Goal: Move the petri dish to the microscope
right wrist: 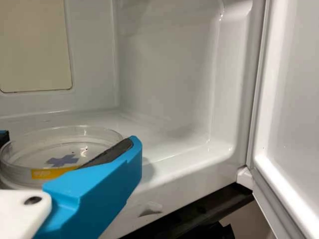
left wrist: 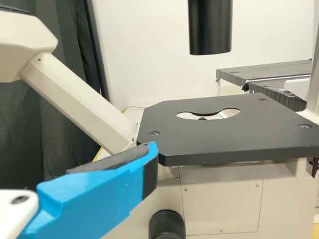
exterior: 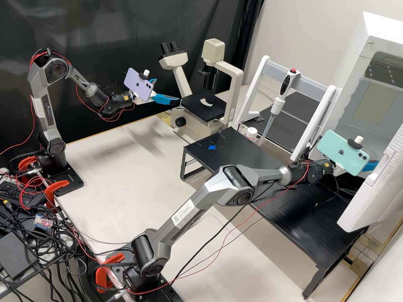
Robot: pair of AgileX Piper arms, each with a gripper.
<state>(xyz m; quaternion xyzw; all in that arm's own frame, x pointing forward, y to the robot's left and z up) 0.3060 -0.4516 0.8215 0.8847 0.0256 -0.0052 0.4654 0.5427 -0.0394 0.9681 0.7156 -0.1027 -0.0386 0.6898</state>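
Note:
The left arm's gripper [exterior: 161, 93] stands open beside the microscope stage [exterior: 204, 107], holding nothing. In the left wrist view its gripper's blue finger [left wrist: 104, 184] is by the near corner of the black stage plate [left wrist: 224, 142], which has a round opening. At the far right, the right arm's gripper [exterior: 370, 166] reaches into the white chamber, partly behind its phone. The right wrist view shows the clear petri dish [right wrist: 62, 142], with an orange label, low over a blue cross on the chamber floor. The right gripper [right wrist: 70, 141] is shut on it, fingertips against opposite sides of the rim.
The chamber's open door [exterior: 373, 193] and side wall [right wrist: 169, 74] are close to the right gripper. A pipette [exterior: 277, 105] on a white frame and a capped bottle [exterior: 251, 133] stand between chamber and microscope, behind the low black table [exterior: 235, 147] with a blue cross.

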